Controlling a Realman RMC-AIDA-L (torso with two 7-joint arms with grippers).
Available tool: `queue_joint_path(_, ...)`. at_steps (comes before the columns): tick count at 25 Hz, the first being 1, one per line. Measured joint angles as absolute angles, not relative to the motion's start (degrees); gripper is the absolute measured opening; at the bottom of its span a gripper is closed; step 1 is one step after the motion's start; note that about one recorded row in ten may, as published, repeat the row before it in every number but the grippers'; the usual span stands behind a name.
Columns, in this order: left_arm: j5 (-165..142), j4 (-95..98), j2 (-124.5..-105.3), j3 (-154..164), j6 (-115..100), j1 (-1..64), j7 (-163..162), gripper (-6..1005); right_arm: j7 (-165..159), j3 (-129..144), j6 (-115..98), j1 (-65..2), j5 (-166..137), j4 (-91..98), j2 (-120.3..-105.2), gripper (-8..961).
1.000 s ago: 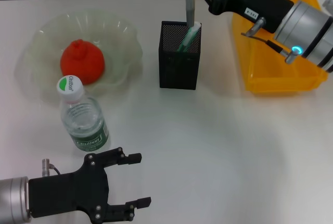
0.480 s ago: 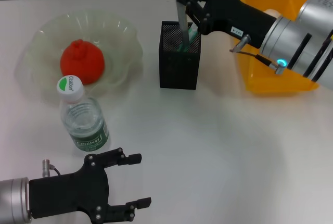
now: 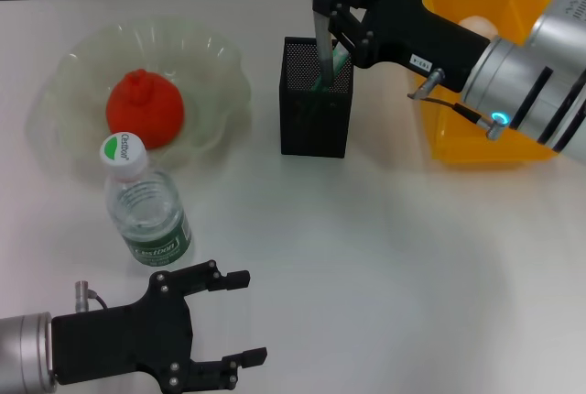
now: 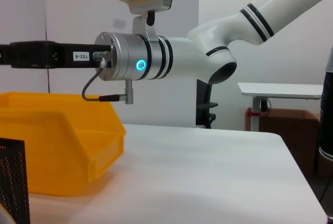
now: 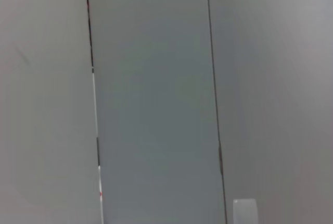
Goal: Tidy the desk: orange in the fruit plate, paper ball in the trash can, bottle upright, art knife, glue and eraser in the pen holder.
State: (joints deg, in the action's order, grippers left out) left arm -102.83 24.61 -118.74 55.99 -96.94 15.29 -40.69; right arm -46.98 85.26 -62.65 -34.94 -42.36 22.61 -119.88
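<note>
The orange (image 3: 144,108) lies in the pale-green fruit plate (image 3: 220,64) at the far left. The bottle (image 3: 146,215) stands upright in front of the plate. The black mesh pen holder (image 3: 316,101) stands mid-table with a greenish stick (image 3: 341,60) inside. My right gripper (image 3: 328,7) is just above the holder, shut on the grey art knife (image 3: 322,46), whose lower end is inside the holder. The paper ball (image 3: 476,26) lies in the yellow trash can (image 3: 476,147). My left gripper (image 3: 243,318) is open and empty at the near left. The eraser is not visible.
The trash can stands right of the pen holder, under my right arm; it shows in the left wrist view (image 4: 57,140) with the holder's edge (image 4: 13,182). Bare white tabletop (image 3: 385,266) lies in front. The right wrist view shows a wall and an end of the held knife.
My right gripper has moved left and down, lowering the art knife from above the pen holder into it. The left arm has not moved.
</note>
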Motion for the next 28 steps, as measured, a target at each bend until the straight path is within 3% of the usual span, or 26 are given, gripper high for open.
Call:
queue_joint_path(11,-102.83,24.61,-118.74,55.98,-96.94,15.28,-40.69,797,-46.93,85.13,-63.53,-35.1,-42.35,22.52,-119.88,158)
queue_joint_path(16,-102.83,24.61,-118.74,55.99,-96.94,15.21,-40.69,797,-46.93,84.98,-63.37,-35.3,-42.35,22.36,-119.88,195)
queue_joint_path(19,-102.83,24.61,-118.72,55.98,-96.94,15.2,-40.69,797,-46.94,84.92,-64.44,-34.39,-42.36,23.05,-119.89,285)
queue_joint_path(22,-102.83,24.61,-118.61,55.99,-97.08,15.12,-40.69,797,-47.71,84.9,-68.14,-30.93,-42.44,25.92,-119.54,376)
queue_joint_path(24,-102.83,24.61,-118.56,55.98,-97.25,15.03,-40.69,797,-49.75,84.89,-71.85,-26.96,-43.36,29.07,-119.07,381)
queue_joint_path(28,-102.83,24.76,-118.5,55.99,-97.35,15.02,-40.72,797,-54.89,84.24,-80.29,-17.47,-51.75,36.16,-116.84,392)
